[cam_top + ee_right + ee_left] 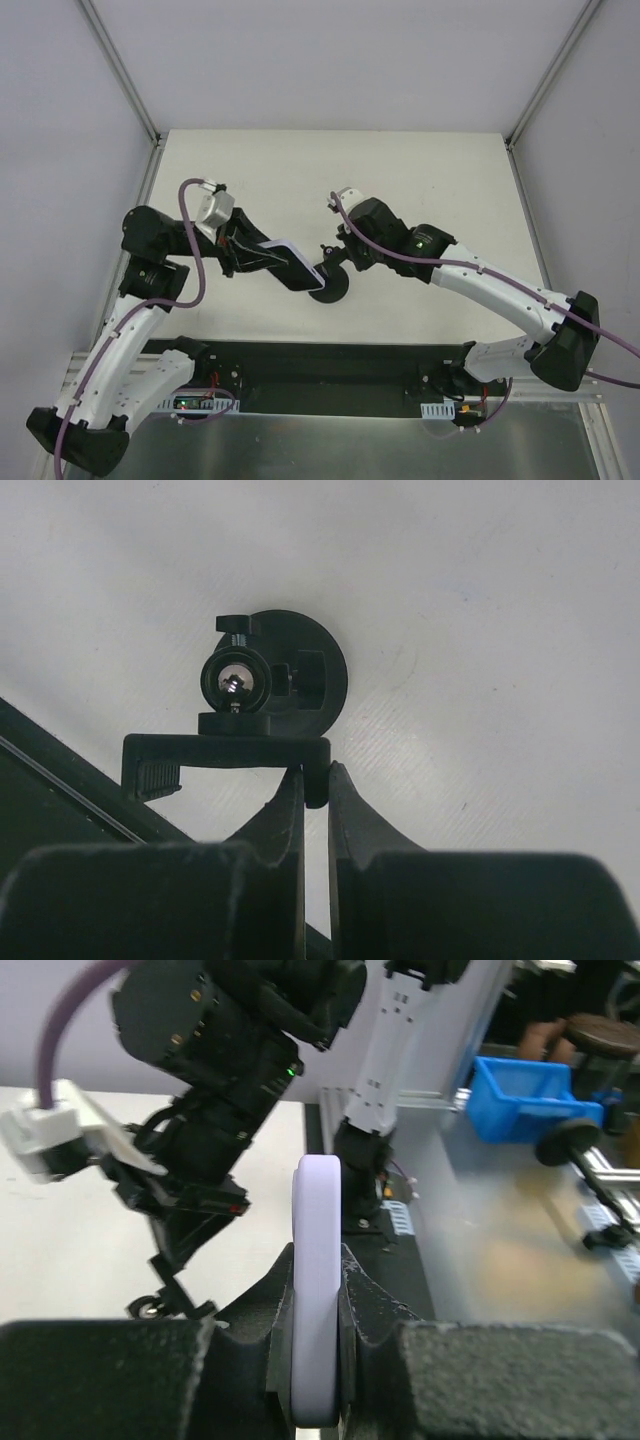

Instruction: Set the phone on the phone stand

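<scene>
The task is at the insertion step: the phone is lifted and carried to the stand but not yet seated in it.

The left hand (318,1292) is pinching the phone (318,1210) across its flat faces. In the left wrist view the phone shows edge-on as a pale lavender-white strip between the 2 dark fingers (368,1305). From the top view the phone (290,265) is held off the desk (400,180), tilted, with its far end just beside the phone stand (331,287). Whether they touch cannot be told.

The right hand (316,780) is pressed together on the phone stand (300,670), its 2 fingers nipping the end of the flat cradle bracket (225,750) that sits on top of the post. The round base rests on the desk near its front edge, between the 2 arms. In the top view the right hand (336,256) comes in from the far side of the stand, opposite the phone.

The right hand's job appears to be steadying the stand, and perhaps drawing the bracket wider.

The next move likely calls for:
- turning the phone so that its long edge lines up with the bracket
- easing it into the cradle between the bracket's lips
- letting go with the left hand only once the phone is borne by the stand

The main risk is that the light stand tips or swivels if the phone pushes sideways against it.
</scene>
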### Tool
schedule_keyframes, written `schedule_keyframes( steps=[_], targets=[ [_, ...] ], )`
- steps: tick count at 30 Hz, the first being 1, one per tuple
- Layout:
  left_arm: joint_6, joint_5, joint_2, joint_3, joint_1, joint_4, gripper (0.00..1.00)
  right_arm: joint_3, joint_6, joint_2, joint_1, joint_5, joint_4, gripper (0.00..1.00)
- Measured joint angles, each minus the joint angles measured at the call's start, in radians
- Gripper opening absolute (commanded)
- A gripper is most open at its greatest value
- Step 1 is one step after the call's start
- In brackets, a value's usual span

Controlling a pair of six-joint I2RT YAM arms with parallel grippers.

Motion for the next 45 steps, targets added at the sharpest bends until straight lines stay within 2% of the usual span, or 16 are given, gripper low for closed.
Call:
schedule_keyframes(
  steps=[3,7,11,14,19,25,30,36,45],
  targets=[
    [0.004,0.03,0.077,0.005,-0.072,0.017,0.0,0.0,-0.018,0.005,-0.002,-0.022,0.018,0.01],
    [0.069,-0.007,0.156,0.006,-0.181,-0.004,0.0,0.011,-0.023,0.029,-0.008,-0.058,0.04,0.01],
    [0.262,-0.077,0.261,0.137,-0.346,-0.19,0.0,0.034,-0.037,0.053,-0.015,-0.092,0.041,0.01],
    [0.396,-0.118,0.344,0.248,-0.415,-0.285,0.0,0.04,-0.045,0.058,-0.024,-0.11,0.038,0.01],
    [0.535,-0.193,0.423,0.25,-0.42,-0.339,0.0,0.052,-0.047,0.066,-0.038,-0.147,0.024,0.01],
    [0.611,-0.314,0.435,0.053,-0.42,-0.23,0.0,0.052,-0.044,0.066,-0.044,-0.174,0.024,0.01],
    [0.636,-0.346,0.437,0.014,-0.427,-0.174,0.0,0.054,-0.041,0.069,-0.053,-0.193,0.025,0.01],
    [0.64,-0.341,0.441,-0.006,-0.422,-0.122,0.0,0.06,-0.04,0.076,-0.059,-0.21,0.025,0.01],
    [0.597,-0.172,0.479,-0.005,-0.335,-0.079,0.0,0.071,-0.09,0.103,-0.063,-0.284,0.054,0.01]
  ],
)
